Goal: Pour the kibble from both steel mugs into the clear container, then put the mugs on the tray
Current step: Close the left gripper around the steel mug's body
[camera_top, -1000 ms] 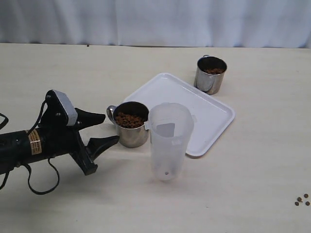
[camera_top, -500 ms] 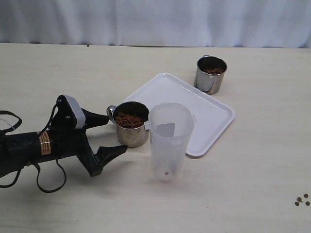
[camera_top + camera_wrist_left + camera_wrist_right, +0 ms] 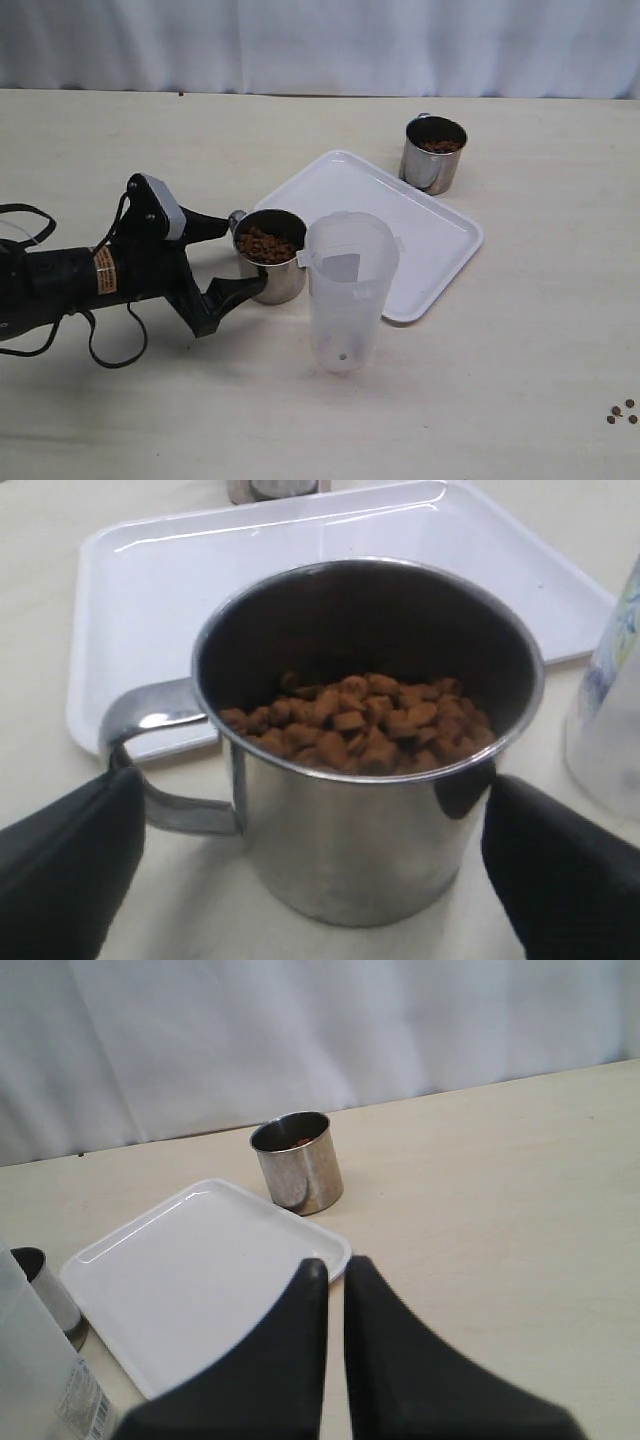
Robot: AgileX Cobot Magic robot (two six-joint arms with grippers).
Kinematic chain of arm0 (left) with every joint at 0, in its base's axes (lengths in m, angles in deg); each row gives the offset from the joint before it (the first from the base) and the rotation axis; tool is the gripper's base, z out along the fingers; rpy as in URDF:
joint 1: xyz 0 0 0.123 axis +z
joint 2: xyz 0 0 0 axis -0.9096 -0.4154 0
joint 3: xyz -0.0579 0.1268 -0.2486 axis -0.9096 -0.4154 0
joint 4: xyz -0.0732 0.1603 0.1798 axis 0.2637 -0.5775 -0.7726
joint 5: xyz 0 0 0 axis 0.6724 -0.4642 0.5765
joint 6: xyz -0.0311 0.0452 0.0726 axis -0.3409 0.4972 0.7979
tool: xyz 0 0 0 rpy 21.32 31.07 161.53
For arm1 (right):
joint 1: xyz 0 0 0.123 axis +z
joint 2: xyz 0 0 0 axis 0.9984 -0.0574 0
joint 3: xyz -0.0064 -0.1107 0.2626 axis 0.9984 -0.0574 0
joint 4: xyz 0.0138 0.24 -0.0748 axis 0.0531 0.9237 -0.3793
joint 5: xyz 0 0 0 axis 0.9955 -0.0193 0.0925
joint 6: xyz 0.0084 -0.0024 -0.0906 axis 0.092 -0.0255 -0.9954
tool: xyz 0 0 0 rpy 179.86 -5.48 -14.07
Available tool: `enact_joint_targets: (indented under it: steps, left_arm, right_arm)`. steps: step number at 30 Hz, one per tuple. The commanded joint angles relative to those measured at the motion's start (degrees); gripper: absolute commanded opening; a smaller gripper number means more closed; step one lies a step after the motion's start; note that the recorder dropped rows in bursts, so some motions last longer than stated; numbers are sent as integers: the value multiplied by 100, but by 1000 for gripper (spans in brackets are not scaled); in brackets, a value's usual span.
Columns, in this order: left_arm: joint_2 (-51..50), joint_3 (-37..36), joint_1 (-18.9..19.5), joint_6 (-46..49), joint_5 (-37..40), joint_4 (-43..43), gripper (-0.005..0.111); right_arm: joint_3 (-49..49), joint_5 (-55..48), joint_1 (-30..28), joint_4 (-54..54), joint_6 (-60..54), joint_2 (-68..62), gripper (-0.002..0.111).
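Brown kibble [image 3: 264, 245] fills the near mug [image 3: 275, 285], which stands on the table [image 3: 150, 150] between the spread-open fingers of the left gripper [image 3: 245, 254]. It is just beside the clear container [image 3: 348, 290] and the white tray [image 3: 400, 240]. The far mug [image 3: 433, 160] stands on the table just beside the tray's far edge. The right gripper [image 3: 333, 1268] has its fingers nearly together, holding nothing

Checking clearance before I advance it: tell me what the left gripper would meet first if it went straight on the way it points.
The left gripper would first meet the near steel mug, which stands between its open fingers; its wall lies straight ahead, though the gap is unclear.
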Motion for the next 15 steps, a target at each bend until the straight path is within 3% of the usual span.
enact_joint_targets:
  steps: [1, 10, 15]
  left_arm:
    - [-301, 194, -55, -107, 0, -413, 66]
    - [-659, 499, -55, 99, -45, -713, 66]
    - [-659, 499, -55, 342, -591, -598, 66]
  right_arm:
    - [-24, 86, -33, 12, -39, -8, 5]
    - [-24, 86, -33, 12, -39, -8, 5]
    - [-24, 86, -33, 12, -39, -8, 5]
